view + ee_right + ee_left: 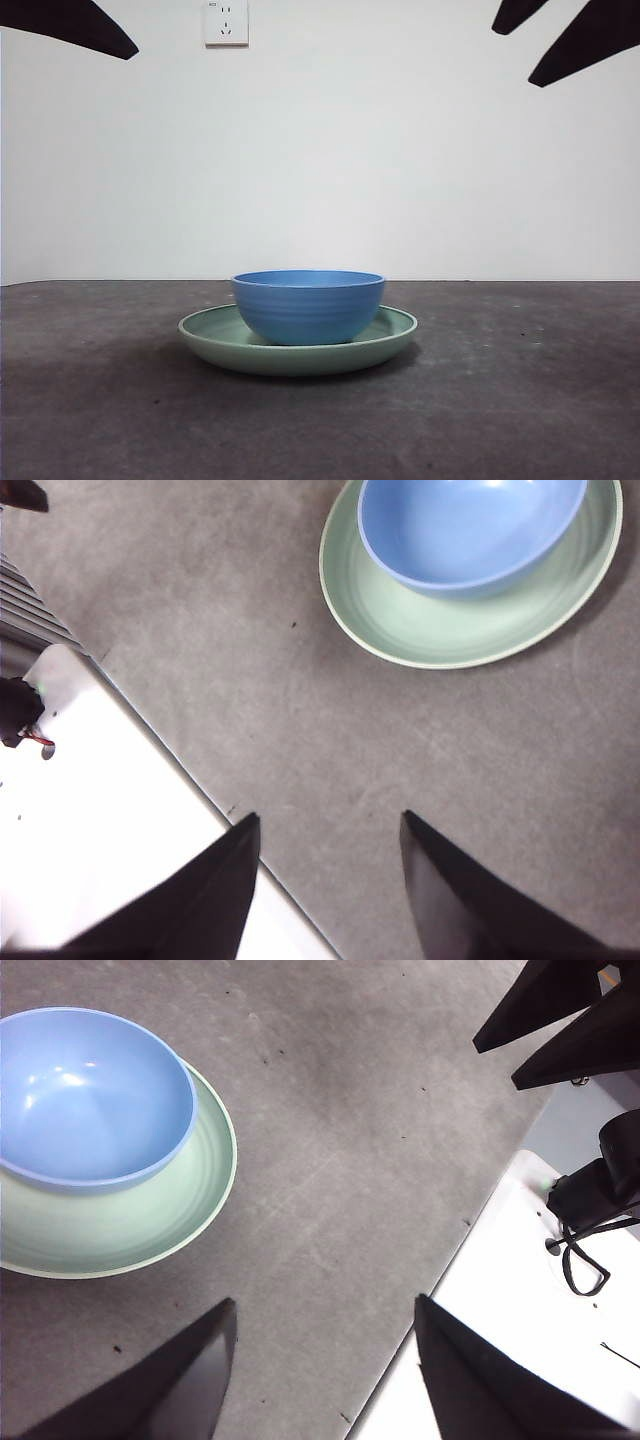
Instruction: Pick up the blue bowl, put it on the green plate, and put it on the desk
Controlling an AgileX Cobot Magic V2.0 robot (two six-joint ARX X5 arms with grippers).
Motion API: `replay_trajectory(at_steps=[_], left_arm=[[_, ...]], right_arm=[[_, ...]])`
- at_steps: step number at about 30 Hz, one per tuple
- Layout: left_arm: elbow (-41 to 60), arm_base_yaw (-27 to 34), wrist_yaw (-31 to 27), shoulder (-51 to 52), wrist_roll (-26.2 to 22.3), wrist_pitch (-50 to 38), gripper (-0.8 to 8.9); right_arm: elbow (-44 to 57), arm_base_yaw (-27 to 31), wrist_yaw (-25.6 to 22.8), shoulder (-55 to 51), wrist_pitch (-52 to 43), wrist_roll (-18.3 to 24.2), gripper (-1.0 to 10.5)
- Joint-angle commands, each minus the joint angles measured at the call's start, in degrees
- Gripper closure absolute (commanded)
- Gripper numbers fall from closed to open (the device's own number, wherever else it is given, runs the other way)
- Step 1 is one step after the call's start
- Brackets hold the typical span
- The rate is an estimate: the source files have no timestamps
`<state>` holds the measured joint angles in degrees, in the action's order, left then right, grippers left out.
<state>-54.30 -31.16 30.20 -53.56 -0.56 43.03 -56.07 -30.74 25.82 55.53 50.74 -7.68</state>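
While both arms wait high and apart, the blue bowl (pixel 309 305) sits upright inside the green plate (pixel 392 338), which lies flat on the desk (pixel 520 400). In the wrist views the bowl is off-centre, crowded toward one side of the plate with more bare green showing on the other side. That fits a drop from above, not careful centring. Bowl is empty, plate holds nothing else.

Left gripper (pixel 322 1360): jaws part open, nothing between them, over bare desk well away from the plate. Right gripper (pixel 330 880): same, jaws parted and empty, also well clear of the plate. Front view shows only black tips at the top corners.

Judgement: bowl-on-plate step looks done. Both already sit on the desk, and no gripper is near the rim.

Writing: none readable on bowl or plate. A white wall socket (pixel 226 22) sits high on the back wall; any marking on it is too small to read. A white base (pixel 90 820) edges the desk.
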Motion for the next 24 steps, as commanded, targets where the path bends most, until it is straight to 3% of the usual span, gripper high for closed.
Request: replay_trajectory(at_steps=[1, 10, 12, 14, 15, 24], left_arm=[[-0.5, -0.24, 0.26, -0.22, -0.31, -0.57, 5.33], [-0.5, -0.24, 0.26, -0.22, -0.31, -0.57, 5.39], [-0.5, -0.24, 0.26, -0.22, -0.31, -0.59, 6.22], [-0.5, -0.24, 0.26, -0.22, -0.31, -0.61, 7.9], [-0.5, -0.24, 0.26, -0.22, -0.31, -0.59, 8.01], [-0.5, -0.24, 0.26, -0.22, -0.31, -0.66, 7.98]], right_arm=[[-0.61, -0.44, 0.09, 0.39, -1.25, 0.87, 7.2], [-0.61, -0.44, 0.09, 0.39, -1.25, 0.94, 7.2], [-0.61, -0.44, 0.09, 0.39, -1.22, 1.09, 7.5], [-0.61, -0.44, 0.09, 0.39, -1.2, 1.42, 8.8], [-0.61, -0.44, 0.11, 0.39, -1.2, 1.92, 9.4], [-0.61, -0.42, 0.09, 0.39, -1.92, 2.56, 9.4]])
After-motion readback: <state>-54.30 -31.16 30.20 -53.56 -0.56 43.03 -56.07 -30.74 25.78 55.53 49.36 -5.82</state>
